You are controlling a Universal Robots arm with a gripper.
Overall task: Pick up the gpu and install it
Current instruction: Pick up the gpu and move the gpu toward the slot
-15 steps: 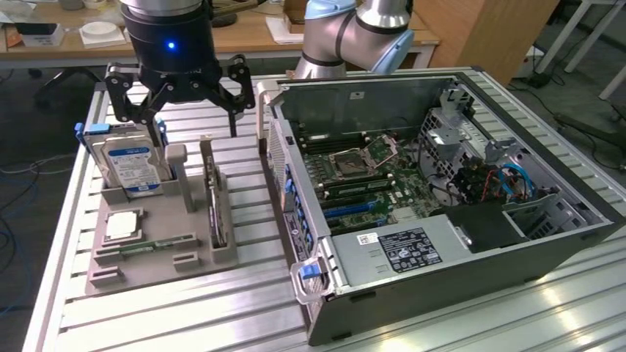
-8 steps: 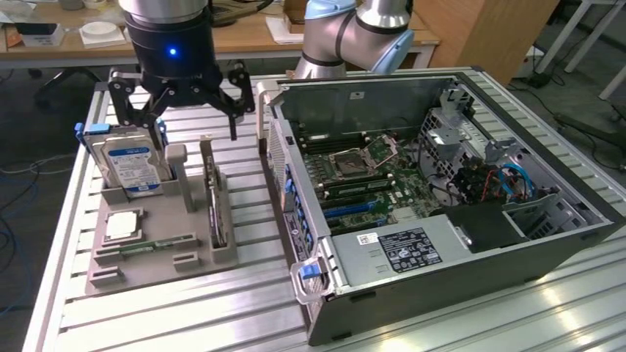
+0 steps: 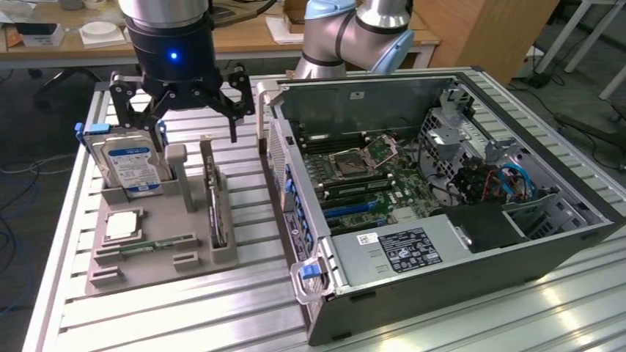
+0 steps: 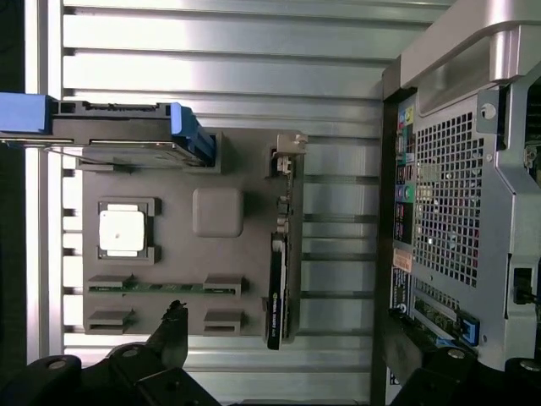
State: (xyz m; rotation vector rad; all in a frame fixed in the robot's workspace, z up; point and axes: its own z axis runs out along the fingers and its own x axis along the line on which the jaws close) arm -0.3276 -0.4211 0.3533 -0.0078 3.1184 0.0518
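- the jaws hang spread wide apart above the far end of the grey holder tray (image 3: 184,214), clamped on nothing; in the wrist view one dark fingertip (image 4: 176,320) juts in over the tray's edge.
- the arm (image 3: 172,33) comes down from above, with a blue light showing on its black wrist.
- the gpu (image 3: 217,211) stands on its long edge in a slot along the side of the tray nearest the computer case (image 3: 372,92). its silver end bracket (image 3: 207,155) rises upright at the far end.
- in the wrist view the gpu (image 4: 277,292) shows as a thin dark strip seen edge-on, lying between the tray's middle and the case's perforated back panel (image 4: 448,194).
- the jaws are over the tray but apart from the gpu, one finger hanging near the bracket without touching it.
- a hard drive (image 3: 132,165) with a blue-white label stands upright in the tray's far corner, on the exterior view's left of the gpu.
- a square processor (image 3: 122,224) lies flat in a pocket of the tray, and a narrow green memory stick (image 3: 146,246) lies in a slot just beside it.
- the case lies on its side, open, with the motherboard (image 3: 382,176) exposed, on the exterior view's right of the tray.
- tray and case both rest on the slatted aluminium table (image 3: 196,312).
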